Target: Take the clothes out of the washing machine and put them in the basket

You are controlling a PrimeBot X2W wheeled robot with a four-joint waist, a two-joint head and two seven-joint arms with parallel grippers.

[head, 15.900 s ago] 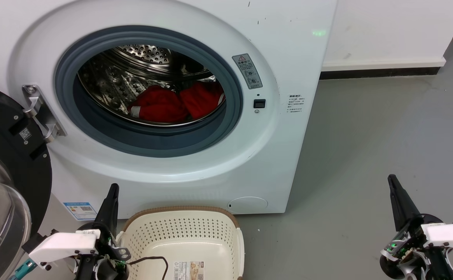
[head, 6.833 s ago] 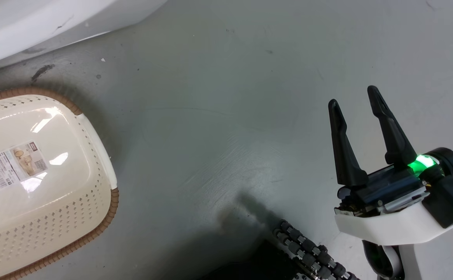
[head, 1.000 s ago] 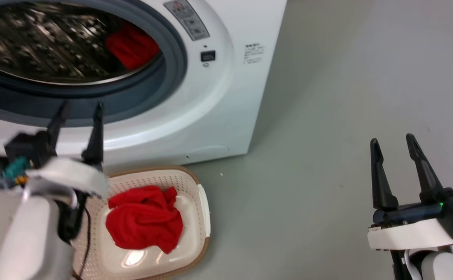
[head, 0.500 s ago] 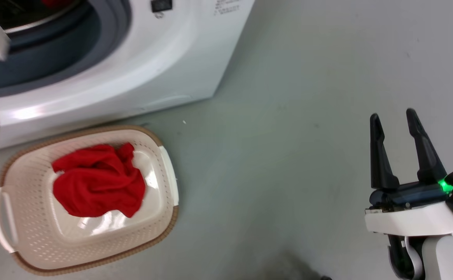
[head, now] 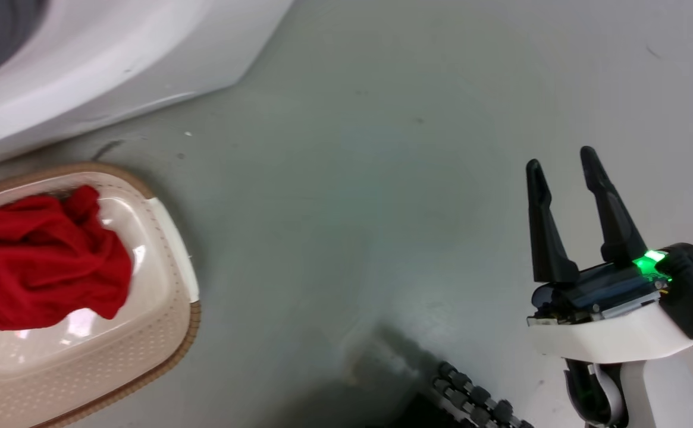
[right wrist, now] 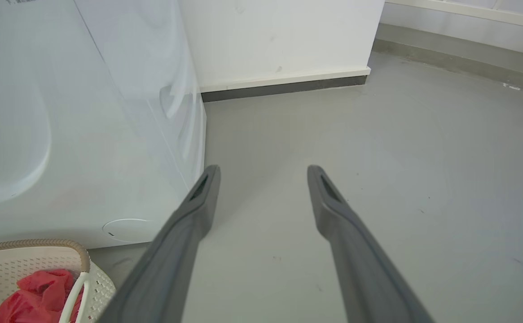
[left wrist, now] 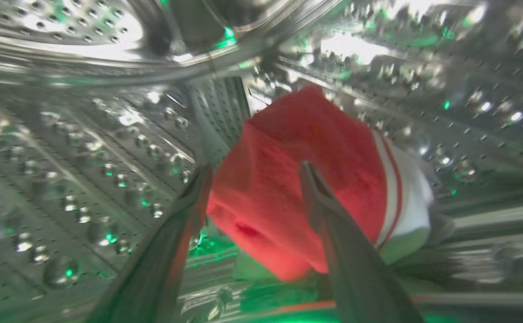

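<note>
Inside the washing machine's steel drum [left wrist: 86,148], my left gripper [left wrist: 254,172] is open, its two fingers spread either side of a red garment [left wrist: 297,188] with white stripes and a white panel. A plain red garment [head: 37,261] lies bunched in the cream basket [head: 171,321] at the head view's lower left, also seen as red fabric [right wrist: 37,294] in the basket [right wrist: 70,251] in the right wrist view. The washing machine [head: 102,65] stands behind the basket. My right gripper [head: 560,157] hangs open over bare floor at the right, holding nothing.
Grey floor [head: 352,196] stretches between the basket and my right arm. A white wall with a dark skirting strip [right wrist: 283,87] runs behind the washing machine [right wrist: 108,125]. A black ribbed cable [head: 477,401] lies at the bottom edge of the head view.
The head camera has swung down and right, so the porthole and my left arm have left the head view. My right gripper has opened.
</note>
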